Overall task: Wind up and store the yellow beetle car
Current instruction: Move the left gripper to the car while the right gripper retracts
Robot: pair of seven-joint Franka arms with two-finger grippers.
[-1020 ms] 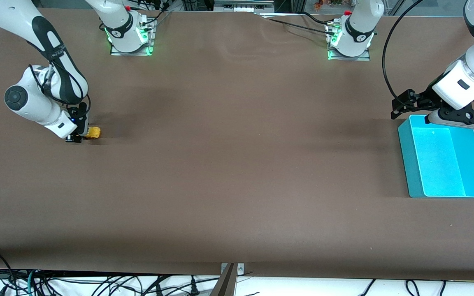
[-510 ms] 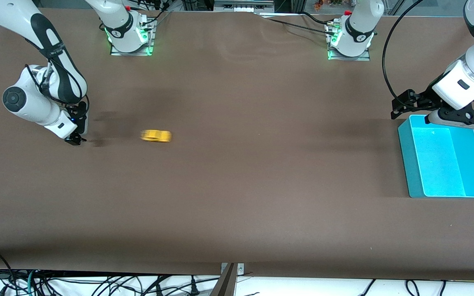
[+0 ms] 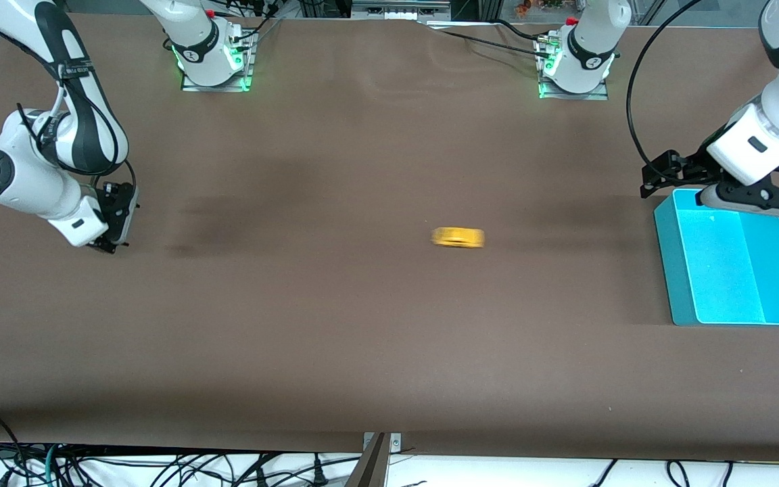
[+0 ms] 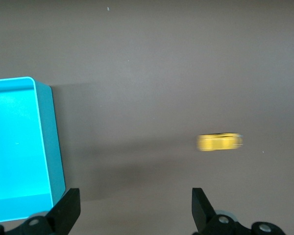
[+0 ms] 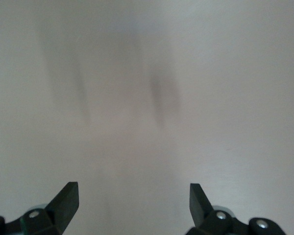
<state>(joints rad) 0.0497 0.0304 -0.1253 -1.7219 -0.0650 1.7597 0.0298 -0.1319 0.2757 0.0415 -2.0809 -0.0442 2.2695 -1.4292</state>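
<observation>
Yellow beetle car (image 3: 458, 237) blurred mid-bench (image 3: 362, 338), alone on the brown surface, well apart from both claws and between them, closer to the turquoise bin (image 3: 665, 257) at the left arm's end. Right claw (image 3: 111, 245) spread wide, empty, low over bare bench at the right arm's end. Left claw (image 4: 134, 210) likewise wide open, gripping nothing, hanging over the bin's edge that lies farthest from the front camera.

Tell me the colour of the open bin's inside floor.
Bright turquoise; the open plastic bin shows best in the front view.
</observation>
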